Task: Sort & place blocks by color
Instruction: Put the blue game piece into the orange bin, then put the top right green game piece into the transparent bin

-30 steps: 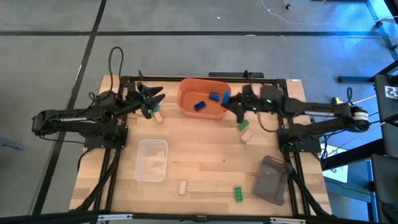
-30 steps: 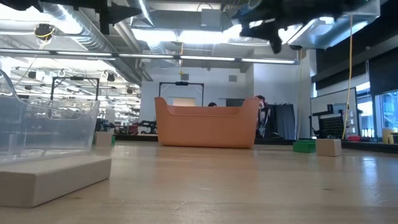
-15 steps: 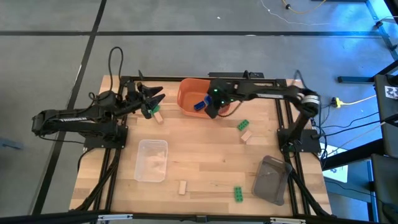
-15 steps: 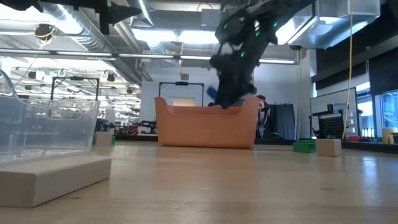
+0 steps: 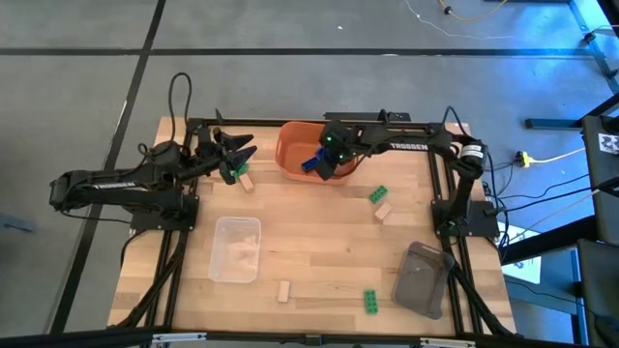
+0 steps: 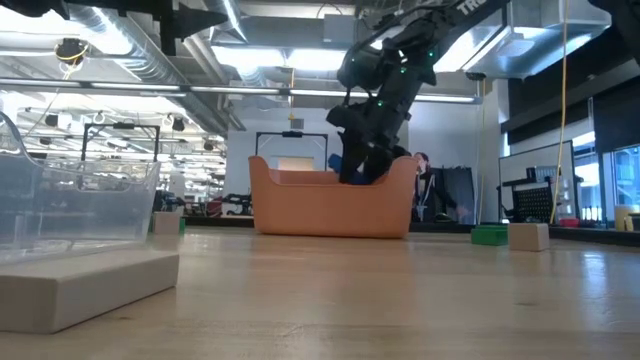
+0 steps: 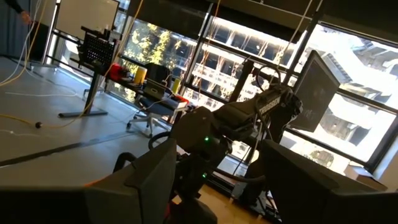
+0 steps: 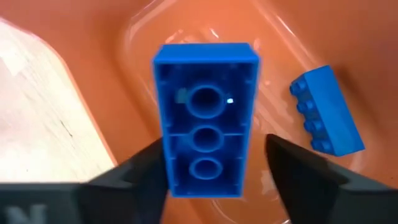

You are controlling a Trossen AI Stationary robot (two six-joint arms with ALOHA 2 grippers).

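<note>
Hanging underside-up btwn right claw (image 8: 214, 180) fingers — blue block (image 8: 205, 118), long axis lengthwise

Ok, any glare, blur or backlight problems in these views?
Right wrist view: glossy highlights on the orange plastic bin; the blue studded brick is slightly soft. Left wrist view: bright windows backlight the dark arm. Low view: the near pale tan block is out of focus.

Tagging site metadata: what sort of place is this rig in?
Probably an indoor robotics lab or workshop: exposed ceiling ducts, a monitor and wheeled chair on a bare floor, and big windows.
</note>
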